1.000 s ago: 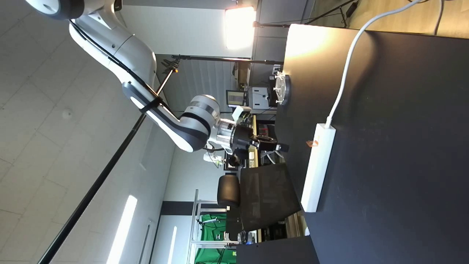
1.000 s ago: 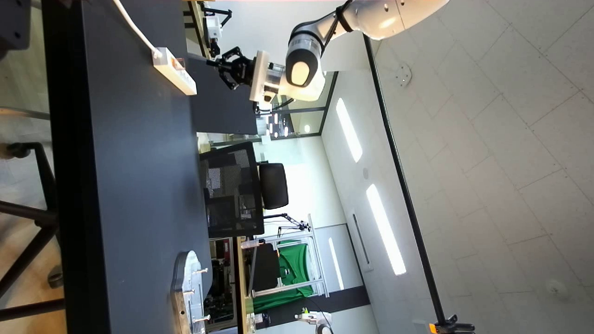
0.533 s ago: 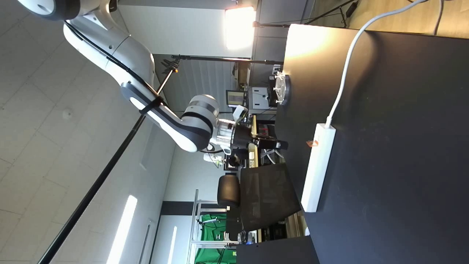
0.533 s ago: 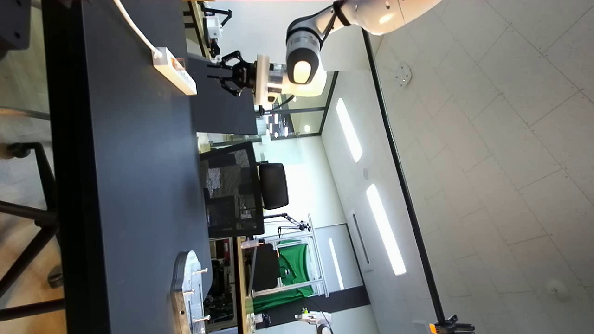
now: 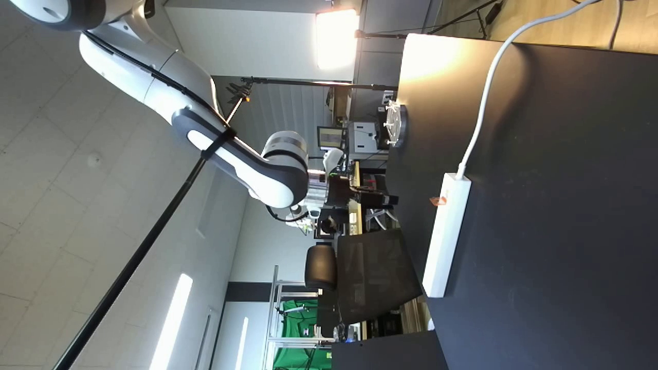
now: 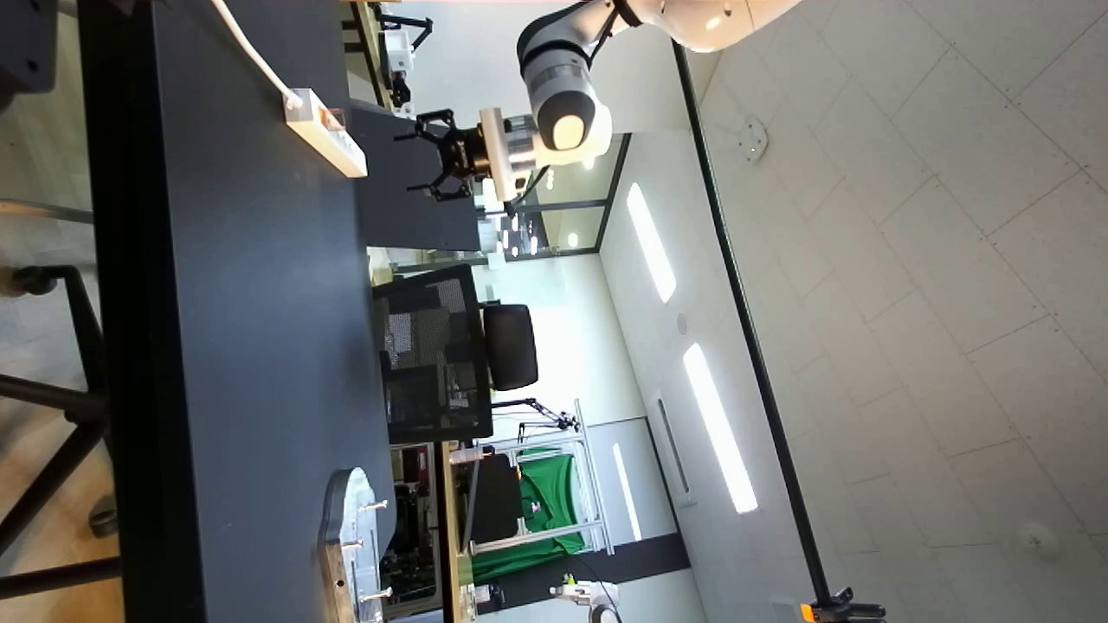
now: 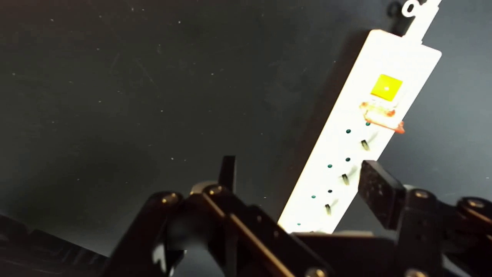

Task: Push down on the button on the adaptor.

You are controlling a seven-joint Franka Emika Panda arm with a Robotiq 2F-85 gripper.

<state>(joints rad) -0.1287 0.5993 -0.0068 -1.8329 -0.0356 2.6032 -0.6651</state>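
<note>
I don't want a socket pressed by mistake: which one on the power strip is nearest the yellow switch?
The socket nearest the cord: only the orange-edged piece shows between it and the switch; the other sockets sit farther along the strip.

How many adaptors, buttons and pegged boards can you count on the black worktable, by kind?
White adaptor: 1
Button, yellow in the wrist view: 1
Pegged board, showing in both exterior views: 1
Total: 3
</note>
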